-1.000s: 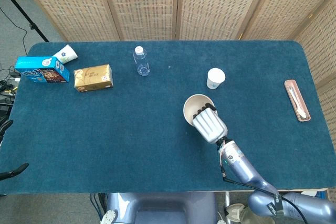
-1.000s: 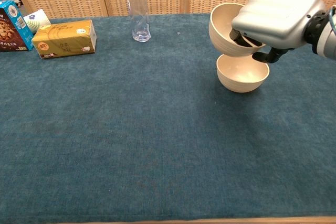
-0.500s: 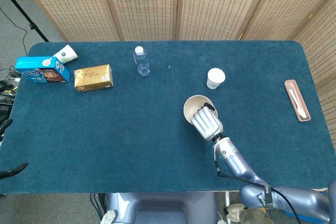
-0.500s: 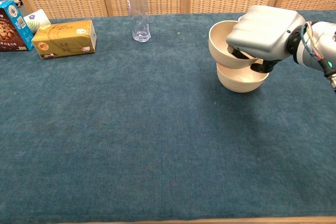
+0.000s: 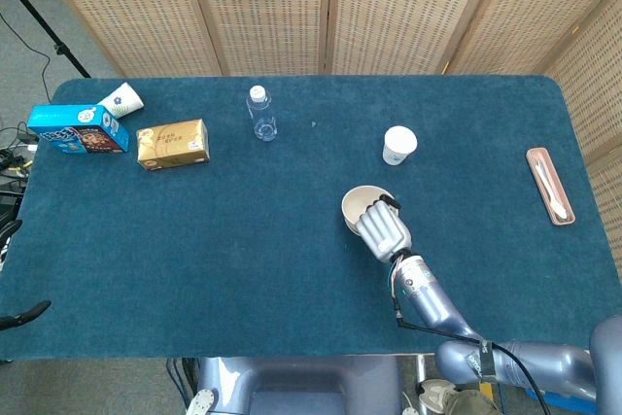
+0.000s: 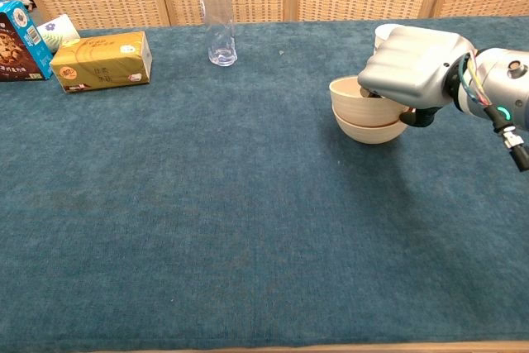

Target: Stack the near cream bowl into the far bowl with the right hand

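Two cream bowls stand nested right of the table's middle. The upper bowl [image 6: 350, 93] sits inside the lower bowl [image 6: 364, 131], and the head view shows them as a single rim [image 5: 357, 203]. My right hand [image 6: 409, 68] lies over the right side of the upper bowl, with its fingers reaching inside and a dark thumb under the rim, gripping it. From the head camera the right hand [image 5: 382, 228] covers the near half of the bowls. My left hand shows only at the left edge of the head view.
A white paper cup [image 5: 398, 145] stands just beyond the bowls. A clear water bottle [image 6: 216, 16], a gold tissue box [image 6: 101, 60] and a blue box [image 5: 78, 129] are at the far left. A pink tray with a spoon [image 5: 550, 185] lies near the right edge.
My right hand has lowered the tilted upper bowl from above the far bowl until it sits level inside it. The hand has dropped with it.
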Action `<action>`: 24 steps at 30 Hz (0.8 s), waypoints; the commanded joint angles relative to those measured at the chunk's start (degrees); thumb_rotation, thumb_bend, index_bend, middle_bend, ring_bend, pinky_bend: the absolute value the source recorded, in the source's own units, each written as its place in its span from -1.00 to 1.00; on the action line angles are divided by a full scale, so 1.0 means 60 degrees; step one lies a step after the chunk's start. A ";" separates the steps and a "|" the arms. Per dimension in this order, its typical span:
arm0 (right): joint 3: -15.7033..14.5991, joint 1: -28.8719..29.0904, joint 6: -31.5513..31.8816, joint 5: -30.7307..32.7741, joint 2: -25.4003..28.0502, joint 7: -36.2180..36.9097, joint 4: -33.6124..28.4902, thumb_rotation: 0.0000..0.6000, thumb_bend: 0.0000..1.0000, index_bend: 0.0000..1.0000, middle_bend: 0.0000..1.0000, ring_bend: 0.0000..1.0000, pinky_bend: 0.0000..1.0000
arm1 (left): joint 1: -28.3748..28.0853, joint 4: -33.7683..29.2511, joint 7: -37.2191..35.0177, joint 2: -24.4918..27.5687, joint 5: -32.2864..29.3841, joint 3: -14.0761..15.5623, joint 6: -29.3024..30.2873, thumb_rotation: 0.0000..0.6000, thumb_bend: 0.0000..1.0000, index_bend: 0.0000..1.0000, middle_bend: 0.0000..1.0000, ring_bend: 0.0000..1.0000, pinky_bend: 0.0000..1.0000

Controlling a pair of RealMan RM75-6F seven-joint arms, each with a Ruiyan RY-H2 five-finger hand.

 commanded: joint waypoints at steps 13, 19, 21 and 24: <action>-0.0550 0.0567 0.0885 0.1018 0.0130 -0.0297 -0.0783 1.00 -0.15 -0.43 -0.48 -0.21 -0.21 | -0.0004 0.0052 -0.0053 0.0002 0.0014 -0.0006 0.0002 1.00 -1.00 -1.00 -1.00 -1.00 -1.00; -0.0639 0.0598 0.1457 0.0973 0.0349 -0.0196 -0.1440 1.00 -0.15 -0.79 -0.82 -0.34 -0.31 | 0.0002 0.0034 -0.0008 -0.0006 0.0029 -0.0004 0.0007 1.00 -1.00 -1.00 -1.00 -1.00 -1.00; -0.0671 0.0584 0.1605 0.0828 0.0453 -0.0070 -0.1712 1.00 -0.15 -0.83 -0.84 -0.39 -0.35 | 0.0001 0.0031 0.0015 -0.0011 0.0043 -0.0001 0.0006 1.00 -1.00 -1.00 -1.00 -1.00 -1.00; -0.0742 0.0534 0.1782 0.0478 0.0594 0.0205 -0.2108 1.00 -0.15 -0.87 -0.89 -0.52 -0.44 | 0.0000 0.0025 0.0032 -0.0015 0.0043 0.0001 -0.0001 1.00 -1.00 -1.00 -1.00 -1.00 -1.00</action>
